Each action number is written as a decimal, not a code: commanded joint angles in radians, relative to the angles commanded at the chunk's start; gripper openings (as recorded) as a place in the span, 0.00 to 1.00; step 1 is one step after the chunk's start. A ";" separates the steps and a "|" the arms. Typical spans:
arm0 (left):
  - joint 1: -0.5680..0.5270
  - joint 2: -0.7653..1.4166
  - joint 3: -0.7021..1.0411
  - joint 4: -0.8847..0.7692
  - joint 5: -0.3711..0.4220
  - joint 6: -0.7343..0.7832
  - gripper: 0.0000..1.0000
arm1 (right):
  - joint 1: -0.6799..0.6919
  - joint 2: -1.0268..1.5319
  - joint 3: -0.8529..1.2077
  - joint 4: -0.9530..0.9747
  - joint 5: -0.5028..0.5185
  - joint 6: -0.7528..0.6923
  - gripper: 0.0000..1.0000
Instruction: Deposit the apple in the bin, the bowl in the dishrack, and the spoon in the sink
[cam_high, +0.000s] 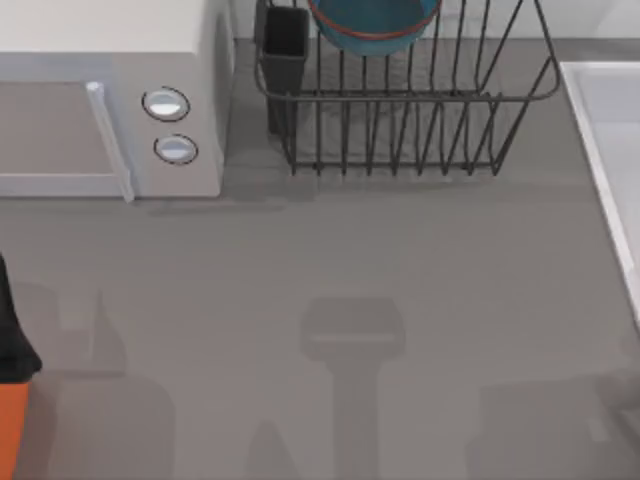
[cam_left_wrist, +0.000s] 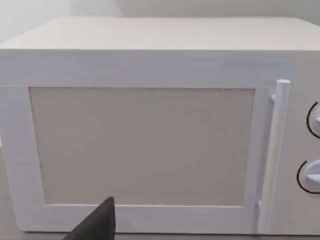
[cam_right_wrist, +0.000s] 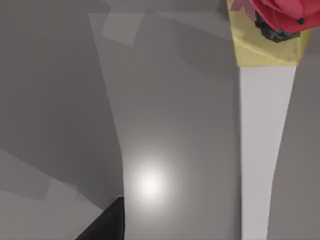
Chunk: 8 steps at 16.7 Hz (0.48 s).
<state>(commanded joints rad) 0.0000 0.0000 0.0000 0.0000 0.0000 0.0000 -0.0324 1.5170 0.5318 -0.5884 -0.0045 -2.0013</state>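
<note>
The bowl (cam_high: 372, 25) sits in the dishrack (cam_high: 400, 130), propped among the tines, so that part looks done. The left end effector (cam_left_wrist: 100, 222) faces the microwave (cam_left_wrist: 150, 140), whose door is straight ahead of it and close; I cannot tell whether it is wide or narrow. The worry there is plain: any push forward would probably run it into the door or catch the handle (cam_left_wrist: 280, 150) off to one side of it. The right end effector (cam_right_wrist: 107, 222) looks down on a smooth grey surface with a white strip (cam_right_wrist: 265, 150) beside it, and I cannot tell its state either. Far ahead of it lies a red shape (cam_right_wrist: 285, 12) on a yellow patch; what it is I cannot say, so reaching for it as the apple could be a mistake. A careless sweep across the desk (cam_high: 350, 270) toward the sink (cam_high: 610, 130) might also clip the rack and jolt the bowl loose.
</note>
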 joint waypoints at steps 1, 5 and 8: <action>0.000 0.000 0.000 0.000 0.000 0.000 1.00 | 0.000 0.000 0.000 0.000 0.000 0.000 1.00; 0.000 0.000 0.000 0.000 0.000 0.000 1.00 | 0.000 0.000 0.000 0.000 0.000 0.000 0.85; 0.000 0.000 0.000 0.000 0.000 0.000 1.00 | 0.000 0.000 0.000 0.000 0.000 0.000 0.62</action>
<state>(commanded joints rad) 0.0000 0.0000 0.0000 0.0000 0.0000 0.0000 -0.0324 1.5170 0.5318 -0.5884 -0.0045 -2.0013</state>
